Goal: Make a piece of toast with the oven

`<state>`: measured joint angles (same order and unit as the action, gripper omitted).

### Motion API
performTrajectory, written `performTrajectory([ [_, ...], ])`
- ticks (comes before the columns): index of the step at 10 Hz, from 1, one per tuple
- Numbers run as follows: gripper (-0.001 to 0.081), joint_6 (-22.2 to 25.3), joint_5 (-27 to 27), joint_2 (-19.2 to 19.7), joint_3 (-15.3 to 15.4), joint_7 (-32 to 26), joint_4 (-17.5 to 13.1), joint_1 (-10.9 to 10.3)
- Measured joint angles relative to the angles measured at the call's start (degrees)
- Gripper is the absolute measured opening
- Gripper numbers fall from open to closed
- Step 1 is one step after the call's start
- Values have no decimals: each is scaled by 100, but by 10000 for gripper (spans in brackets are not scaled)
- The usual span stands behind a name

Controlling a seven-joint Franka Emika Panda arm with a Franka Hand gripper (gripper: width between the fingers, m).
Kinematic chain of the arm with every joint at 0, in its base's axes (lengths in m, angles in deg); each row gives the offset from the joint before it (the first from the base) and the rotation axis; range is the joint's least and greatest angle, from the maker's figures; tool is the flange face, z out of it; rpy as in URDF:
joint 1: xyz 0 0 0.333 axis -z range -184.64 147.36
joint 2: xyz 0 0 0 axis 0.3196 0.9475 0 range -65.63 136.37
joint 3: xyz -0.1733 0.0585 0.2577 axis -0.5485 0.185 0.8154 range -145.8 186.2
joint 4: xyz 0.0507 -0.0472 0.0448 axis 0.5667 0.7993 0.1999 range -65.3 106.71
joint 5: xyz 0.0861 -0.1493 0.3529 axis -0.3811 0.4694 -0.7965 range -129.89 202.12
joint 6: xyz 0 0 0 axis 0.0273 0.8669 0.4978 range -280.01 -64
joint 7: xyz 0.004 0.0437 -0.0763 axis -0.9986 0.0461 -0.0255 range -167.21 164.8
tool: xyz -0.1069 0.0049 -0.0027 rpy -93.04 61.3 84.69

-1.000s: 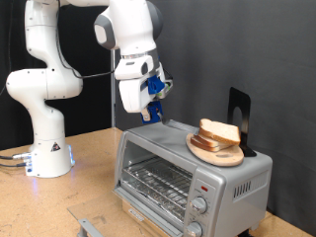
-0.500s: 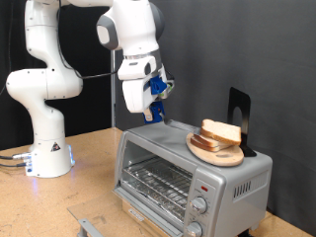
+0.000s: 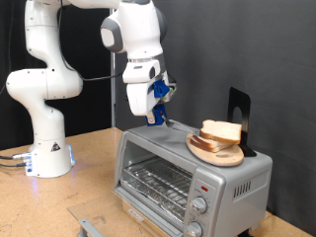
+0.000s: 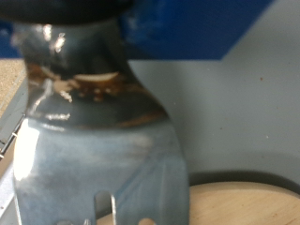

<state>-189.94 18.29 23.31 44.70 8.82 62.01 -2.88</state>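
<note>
Fingers: mine are clamped on the handle of a grey metal spatula (image 4: 98,141), gripper (image 3: 153,104) pointing down and the slotted blade reaches out sideways towards the bread.
Gripper position: I hover above the oven's top, towards the exterior view's left of the bread, near it but apart.
Spatula: in the wrist view its blade fills most of the picture, with slots near its lower edge; I judge I hold it because my fingers could not slide under a flat slice.
Toast: pale bread slices (image 3: 220,131) with light-brown crust sit stacked on a round wooden plate (image 3: 209,153); I cannot tell which single slice is meant.
Plate: it rests on top of the oven, on the exterior view's right side, beside a dark upright stand (image 3: 240,114).
Oven: silver toaster oven (image 3: 188,178) stands on the wooden table (image 3: 89,188), glass door down, wire rack showing and bare, two knobs at its front.
Progress: no bread is in the oven yet.
</note>
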Motion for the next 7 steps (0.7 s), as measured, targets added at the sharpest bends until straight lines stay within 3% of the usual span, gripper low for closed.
performTrajectory([
  [7,392,-75,0,70,170,282,-63,0],
])
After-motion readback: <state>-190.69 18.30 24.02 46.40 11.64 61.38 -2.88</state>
